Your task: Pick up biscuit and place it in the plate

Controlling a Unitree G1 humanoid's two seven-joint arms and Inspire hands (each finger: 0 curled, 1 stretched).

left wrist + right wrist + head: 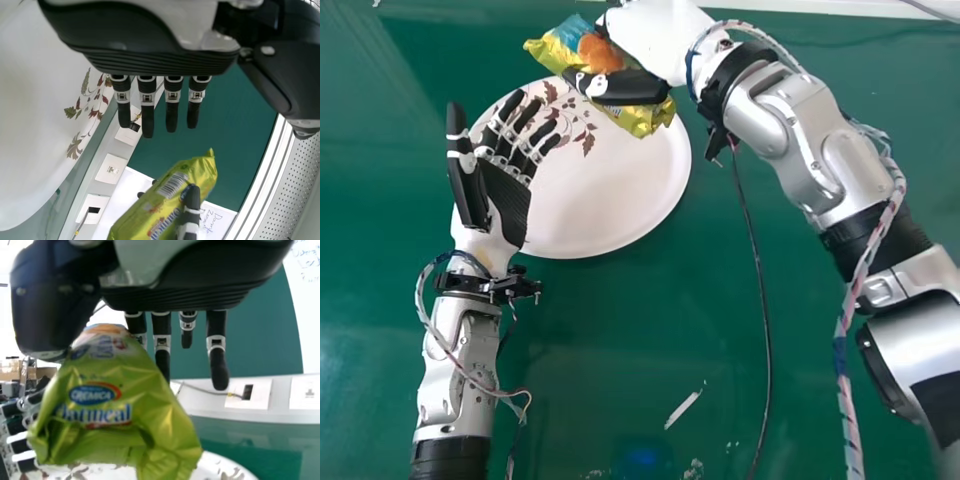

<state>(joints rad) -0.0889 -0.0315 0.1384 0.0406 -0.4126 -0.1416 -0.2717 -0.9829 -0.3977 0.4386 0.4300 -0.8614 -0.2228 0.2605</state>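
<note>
Biscuit packet [555,55]: in the right hand [625,88], over the plate's far rim; long axis slants far-left to near-right.
Right hand's grip: fingers extended, thumb pinning the packet against the hand.
Plate [610,195]: below, extending nearer.
Left hand [503,195]: nearer left, fingers extended, overlapping plate's left edge.
Cable [760,290]: nearer right, beside plate.

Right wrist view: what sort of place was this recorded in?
Likely a classroom or teaching lab: there is a large green board, handwriting on a white surface, and a wall socket.
</note>
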